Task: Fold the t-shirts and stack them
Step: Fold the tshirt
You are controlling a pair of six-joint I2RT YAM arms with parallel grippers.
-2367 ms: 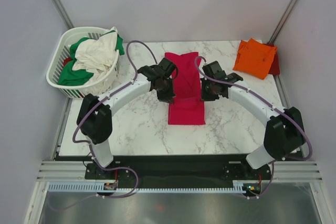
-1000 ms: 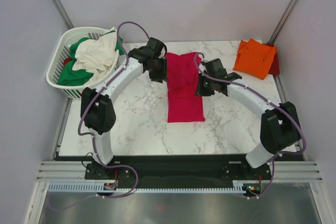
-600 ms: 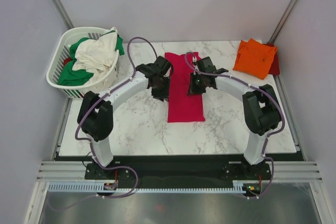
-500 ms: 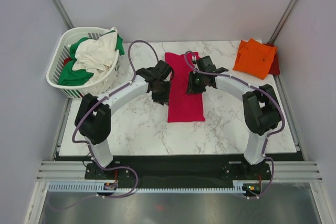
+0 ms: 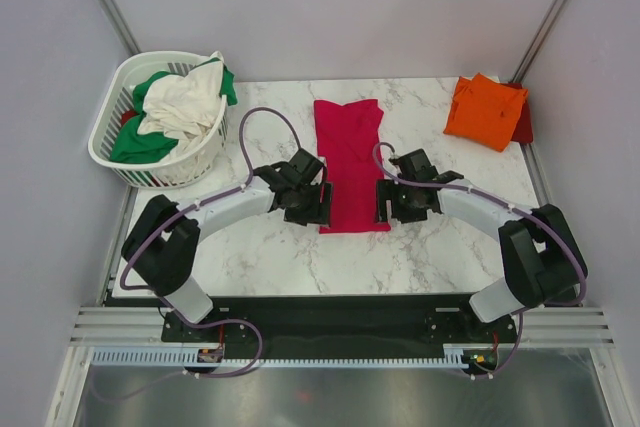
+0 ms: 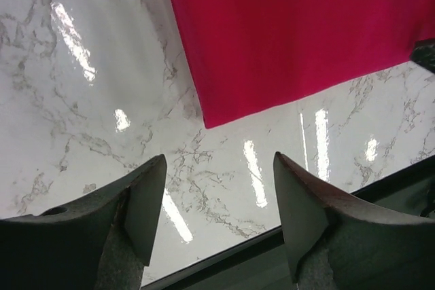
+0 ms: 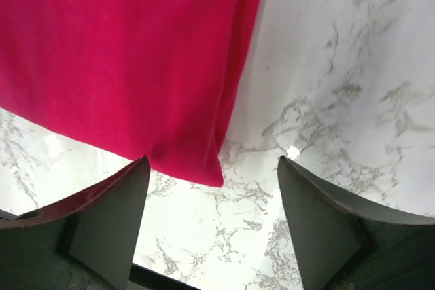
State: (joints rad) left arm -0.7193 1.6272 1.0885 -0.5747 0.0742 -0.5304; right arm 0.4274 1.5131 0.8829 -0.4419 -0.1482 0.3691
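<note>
A crimson-pink t-shirt (image 5: 350,162) lies flat on the marble table as a long narrow strip. My left gripper (image 5: 318,209) hovers open at its near left corner (image 6: 207,121), nothing between the fingers. My right gripper (image 5: 381,207) is open too, over the near right corner (image 7: 204,174). An orange t-shirt (image 5: 486,110) sits folded at the far right on a dark red one (image 5: 523,124). Green (image 5: 136,145) and cream-white (image 5: 185,102) shirts fill the basket.
The white slatted basket (image 5: 112,159) stands at the far left corner of the table. The table's near edge (image 6: 224,252) runs close under both grippers, with a dark rail beyond it. Grey walls enclose the table on three sides.
Both arms have pulled back from the shirt's middle to its near corners. Both grippers have opened. The shirt now lies smoothed out as a flat strip.
</note>
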